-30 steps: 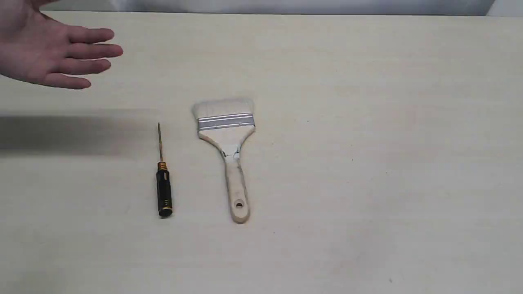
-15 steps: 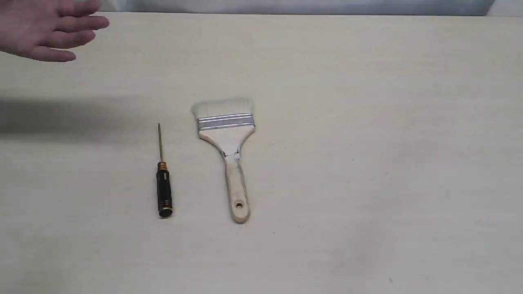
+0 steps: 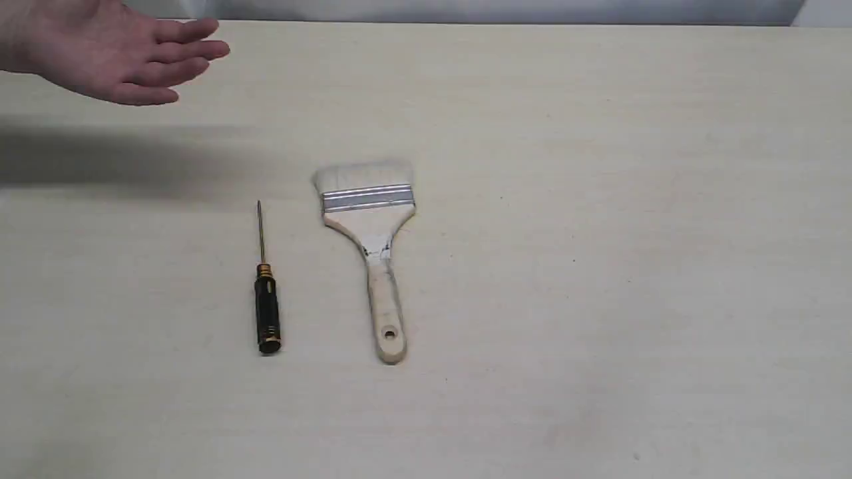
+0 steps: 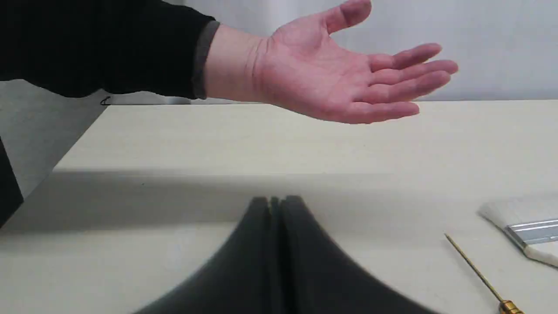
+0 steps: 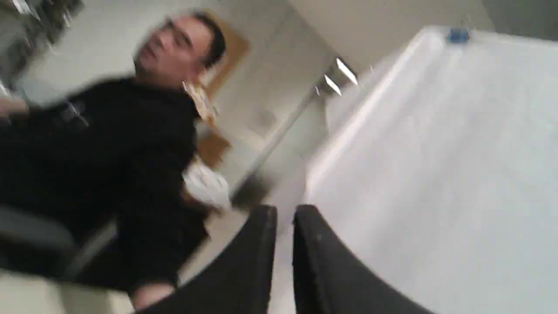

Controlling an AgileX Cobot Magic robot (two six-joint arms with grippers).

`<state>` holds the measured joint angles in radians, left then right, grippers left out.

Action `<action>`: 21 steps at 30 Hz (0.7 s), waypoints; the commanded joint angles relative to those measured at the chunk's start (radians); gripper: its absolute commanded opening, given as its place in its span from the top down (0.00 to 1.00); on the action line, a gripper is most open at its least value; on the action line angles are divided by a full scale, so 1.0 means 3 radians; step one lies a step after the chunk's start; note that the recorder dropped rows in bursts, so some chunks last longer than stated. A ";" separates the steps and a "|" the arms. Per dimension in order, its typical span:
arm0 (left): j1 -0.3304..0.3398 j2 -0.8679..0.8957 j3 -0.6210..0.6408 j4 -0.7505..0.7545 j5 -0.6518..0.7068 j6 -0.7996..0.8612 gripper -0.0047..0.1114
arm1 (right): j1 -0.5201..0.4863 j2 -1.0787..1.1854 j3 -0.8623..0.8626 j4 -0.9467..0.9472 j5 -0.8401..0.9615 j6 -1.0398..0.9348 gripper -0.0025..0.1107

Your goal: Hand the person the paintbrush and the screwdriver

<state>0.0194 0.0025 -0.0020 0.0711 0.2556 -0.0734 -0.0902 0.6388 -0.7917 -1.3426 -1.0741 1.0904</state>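
Observation:
The paintbrush lies flat mid-table, pale bristles toward the far edge, holed handle toward the front. Left of it lies the screwdriver, black handle nearest the front, golden shaft pointing away. The person's open hand hovers palm up over the far left corner. In the left wrist view the hand floats above the table, with the screwdriver shaft and brush bristles at one side. My left gripper is shut and holds nothing. My right gripper is slightly open, empty, aimed off the table. Neither gripper shows in the exterior view.
The pale wooden table spreads wide to the right of the tools. A dark shadow band falls across its left side. The right wrist view is blurred and shows a seated person in black beside a white surface.
The person's hand moved slightly toward the far edge, then reached a little to the right. Its shadow shifted with it. Brush and screwdriver have not moved.

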 commanded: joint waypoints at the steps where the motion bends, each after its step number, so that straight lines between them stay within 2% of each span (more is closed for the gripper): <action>1: -0.0028 -0.0008 0.0007 -0.0008 -0.0014 -0.0007 0.96 | -0.0004 0.0248 -0.0199 -0.1068 0.1090 0.0046 0.80; 2: -0.0028 -0.0008 0.0007 -0.0008 -0.0014 -0.0007 0.96 | -0.0004 0.0312 -0.0204 -0.1339 0.1516 0.0129 0.76; 5: -0.0028 -0.0008 0.0007 -0.0001 -0.0020 -0.0007 0.96 | -0.0004 0.0425 -0.0100 -0.1339 0.2371 0.0185 0.69; 7: -0.0028 -0.0008 0.0007 -0.0001 -0.0020 -0.0007 0.96 | -0.0004 0.0557 -0.0040 -0.1339 0.2543 0.0249 0.65; 10: -0.0028 -0.0008 0.0007 -0.0001 -0.0020 -0.0007 0.96 | -0.0004 0.0835 0.0030 -0.1339 0.2557 0.0662 0.61; 17: -0.0028 -0.0008 0.0007 -0.0001 -0.0020 -0.0007 0.96 | -0.0004 0.1677 0.0319 -0.1339 0.2520 0.1916 0.61; 21: -0.0028 -0.0008 0.0007 -0.0001 -0.0020 -0.0007 0.96 | 0.0086 0.2100 0.0259 -0.1339 0.1838 0.1626 0.62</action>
<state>0.0194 0.0025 -0.0020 0.0711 0.2556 -0.0734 -0.0803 1.2353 -0.7027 -1.7409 -0.4247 1.6073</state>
